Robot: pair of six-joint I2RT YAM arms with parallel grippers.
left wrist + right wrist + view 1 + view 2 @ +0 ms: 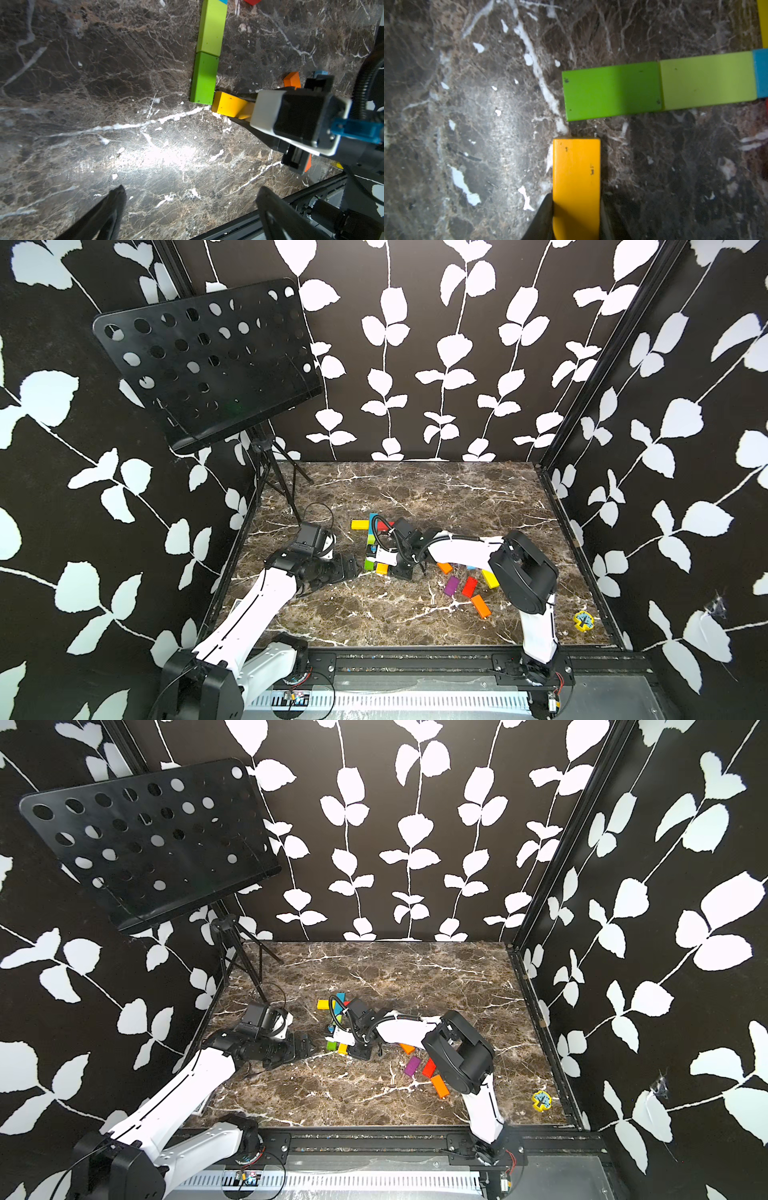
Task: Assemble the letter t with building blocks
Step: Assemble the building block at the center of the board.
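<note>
Two right fingers (542, 216) pinch a yellow block (576, 166) by its long sides. Its free end sits just beside the dark green block (611, 91); whether they touch I cannot tell. That green block ends the stem of the letter t (370, 541), which lies flat at mid-desk (415, 497): dark green, light green (708, 81), then blue (761, 73) in one line. The left fingers (116, 199) stand wide apart, empty, low over the desk to the letter's left. Purple (451, 585), red (470, 587) and orange (481, 605) blocks lie loose by the right arm.
</note>
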